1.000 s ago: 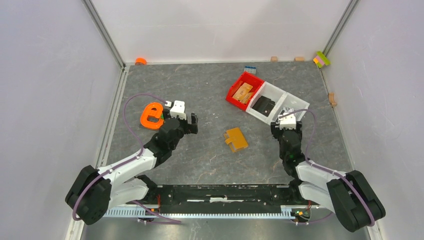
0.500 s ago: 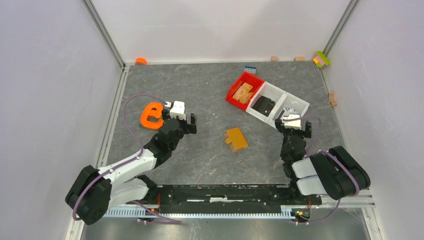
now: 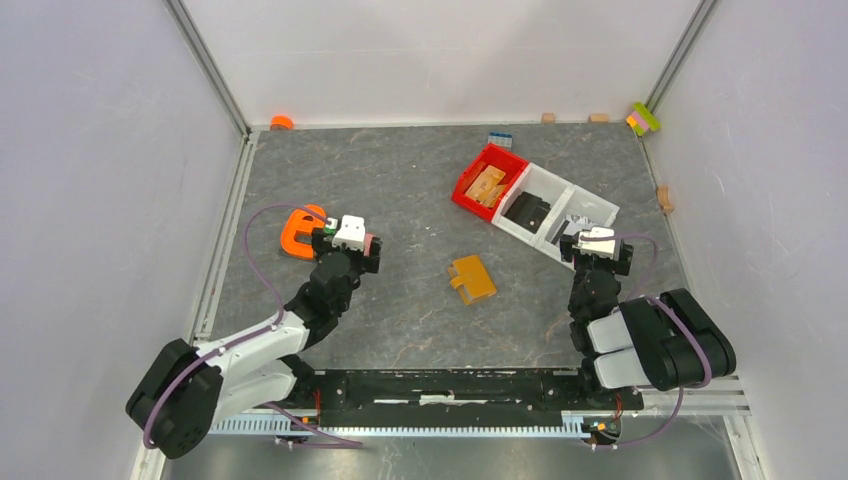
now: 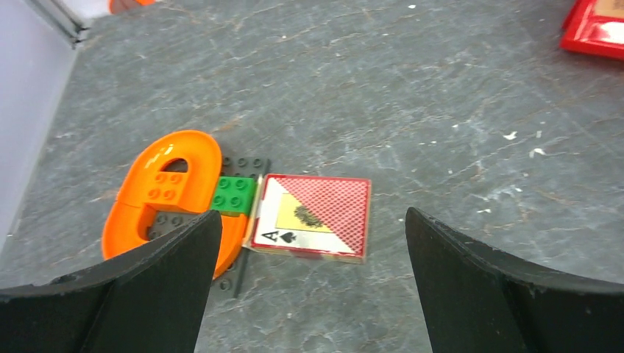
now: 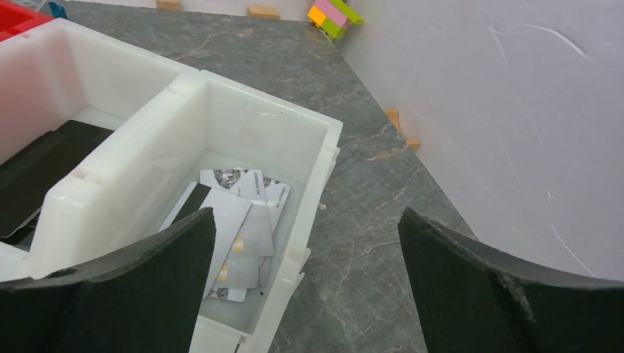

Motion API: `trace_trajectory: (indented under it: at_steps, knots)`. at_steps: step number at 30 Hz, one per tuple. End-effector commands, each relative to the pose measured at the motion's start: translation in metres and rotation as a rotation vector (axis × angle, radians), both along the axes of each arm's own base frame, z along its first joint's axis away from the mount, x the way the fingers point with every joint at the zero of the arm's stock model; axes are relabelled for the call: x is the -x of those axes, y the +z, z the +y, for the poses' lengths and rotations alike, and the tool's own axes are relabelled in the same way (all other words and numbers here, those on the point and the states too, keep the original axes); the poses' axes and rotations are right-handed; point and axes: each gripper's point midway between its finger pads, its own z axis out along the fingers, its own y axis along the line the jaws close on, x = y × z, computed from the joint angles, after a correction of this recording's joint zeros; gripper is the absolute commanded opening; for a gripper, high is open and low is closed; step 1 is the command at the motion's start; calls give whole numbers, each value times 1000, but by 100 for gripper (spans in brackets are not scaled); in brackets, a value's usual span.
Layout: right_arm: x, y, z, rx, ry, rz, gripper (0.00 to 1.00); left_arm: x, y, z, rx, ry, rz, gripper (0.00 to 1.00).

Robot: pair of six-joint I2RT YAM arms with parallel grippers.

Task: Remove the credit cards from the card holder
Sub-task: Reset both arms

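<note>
Two arms work at opposite sides of the grey mat (image 3: 420, 170). The card holder (image 3: 471, 278) lies flat on it between them, near the middle and touched by neither arm; from above I cannot tell whether any card sits in its slots. The left gripper (image 4: 310, 217) hangs with its fingers (image 4: 158, 283) spread wide and gripping nothing. In its wrist view a pinkish-red deck of playing cards, marked with an ace of spades, lies on the mat in the gap between them. The deck's left edge is just beside a green brick (image 4: 235, 195), and that brick meets an orange ring-shaped object (image 4: 165, 187) resting on a dark studded plate (image 4: 243, 165). The right gripper (image 5: 305, 213) is also spread wide and empty, poised over the white bin (image 5: 261, 110) at the mat's right side. In the bin's nearer compartment lies a loose heap of silver-grey credit cards (image 5: 239, 228), overlapping one another. Its farther compartment holds a dark flat thing (image 5: 44, 173) that I cannot make out. A red bin (image 3: 468, 178) stands against the white one, with flat tan cards inside it.
</note>
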Motion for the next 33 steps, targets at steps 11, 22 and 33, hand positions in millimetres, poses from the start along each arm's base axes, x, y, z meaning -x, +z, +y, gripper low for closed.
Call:
trace_trajectory:
  at_steps: [11,22,33]
  knots:
    - [30,-24,-3,-11,26,46,98,-23,-15,45,-51,51,-112,100]
    - [30,-25,-3,-10,25,48,98,-46,-24,68,-69,112,-82,96]
    - [30,-25,-3,-10,25,49,98,-65,-44,98,87,129,-36,82]
